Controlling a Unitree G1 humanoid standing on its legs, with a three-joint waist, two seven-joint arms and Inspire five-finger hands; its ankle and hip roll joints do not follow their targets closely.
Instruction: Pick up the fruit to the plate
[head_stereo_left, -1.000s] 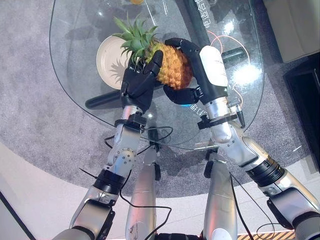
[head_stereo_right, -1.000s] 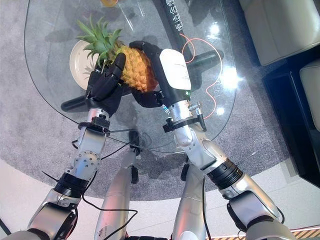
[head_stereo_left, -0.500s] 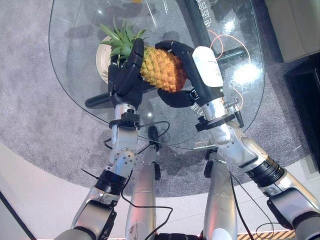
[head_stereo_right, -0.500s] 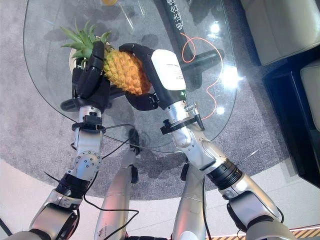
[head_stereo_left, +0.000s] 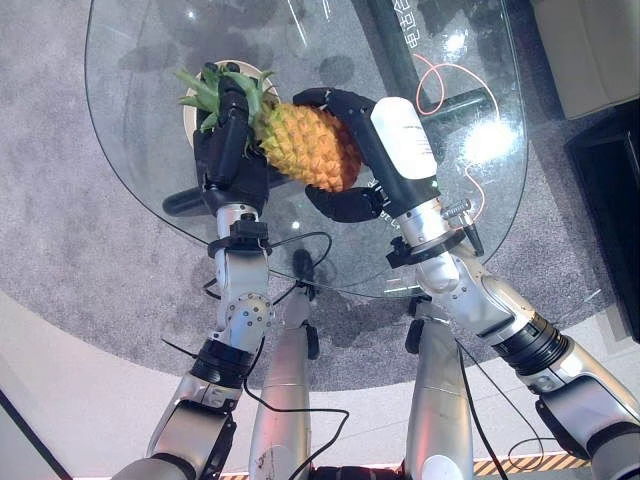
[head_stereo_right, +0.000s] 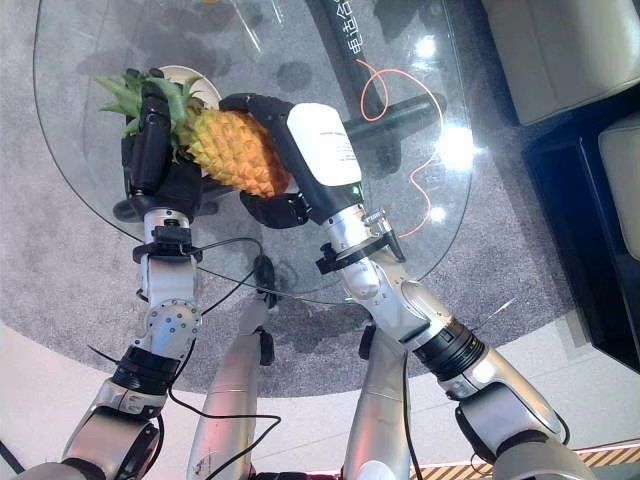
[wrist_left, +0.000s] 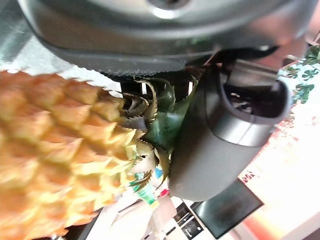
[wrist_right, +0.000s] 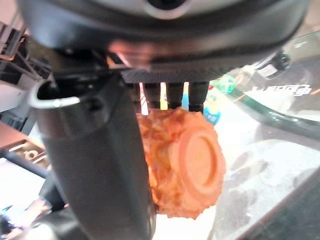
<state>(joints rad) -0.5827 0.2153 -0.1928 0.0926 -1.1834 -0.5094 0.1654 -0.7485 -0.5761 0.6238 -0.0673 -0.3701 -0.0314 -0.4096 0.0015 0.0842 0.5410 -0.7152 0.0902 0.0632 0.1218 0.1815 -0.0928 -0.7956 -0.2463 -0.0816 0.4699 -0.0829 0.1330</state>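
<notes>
A ripe pineapple (head_stereo_left: 305, 148) with a green leafy crown hangs above the round glass table (head_stereo_left: 130, 190), held between both hands. My right hand (head_stereo_left: 385, 140) is curled round its body, fingers over the top and thumb below. Against the crown end presses my left hand (head_stereo_left: 228, 150), its fingers closed round the leaves; the left wrist view has the thumb (wrist_left: 220, 135) beside the crown's base (wrist_left: 155, 125). The pineapple's cut bottom (wrist_right: 197, 165) faces the right wrist camera. A cream plate (head_stereo_right: 200, 85) lies on the glass, mostly hidden under the crown and left hand.
Dark table legs (head_stereo_left: 185, 203) and a red cable (head_stereo_left: 440, 85) show through the glass. A pale sofa (head_stereo_right: 560, 50) and a dark cabinet (head_stereo_left: 610, 210) stand at the right. Grey carpet surrounds the table.
Both hands have carried the pineapple to the left and a little nearer, so its crown is now over the plate. My left hand has closed round the crown.
</notes>
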